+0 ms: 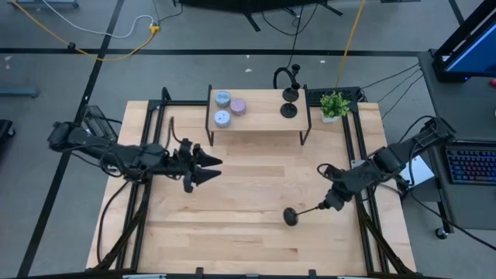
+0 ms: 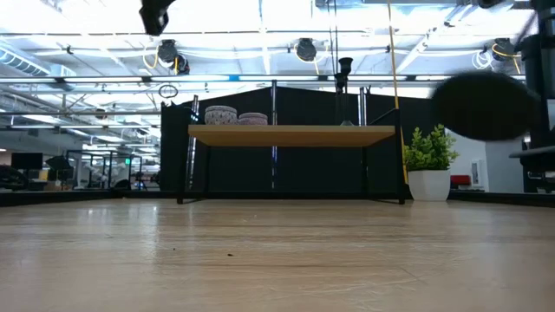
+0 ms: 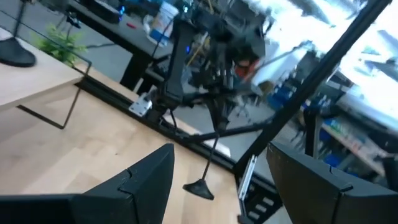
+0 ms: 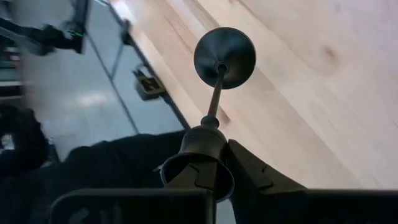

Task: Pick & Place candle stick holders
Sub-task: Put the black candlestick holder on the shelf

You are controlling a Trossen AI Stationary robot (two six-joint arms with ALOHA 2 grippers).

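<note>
My right gripper (image 1: 332,202) is at the table's right, shut on a matte-black candle stick holder (image 1: 298,213) with a round disc base (image 4: 224,50), a thin stem and a cup end. The holder is lifted; its base shows as a dark blur in the low view (image 2: 484,106). Two more black holders (image 1: 288,111) stand on their bases on the small wooden shelf (image 1: 256,120) at the far side. My left gripper (image 1: 205,169) hovers open and empty over the table's left half. My right gripper pinches the holder's cup end (image 4: 200,152) between its two fingers, opposite the disc base. The fingers lie roughly along the holder, coming from the table's right. The holder is clear of the table, its stem (image 4: 213,102) and base sticking out toward the table's left and near edge.
Three pastel candle tins (image 1: 229,107) sit on the shelf's left part. A small potted plant (image 1: 335,105) stands at the shelf's right end. Bare wooden table (image 1: 248,186) lies between the two arms.
</note>
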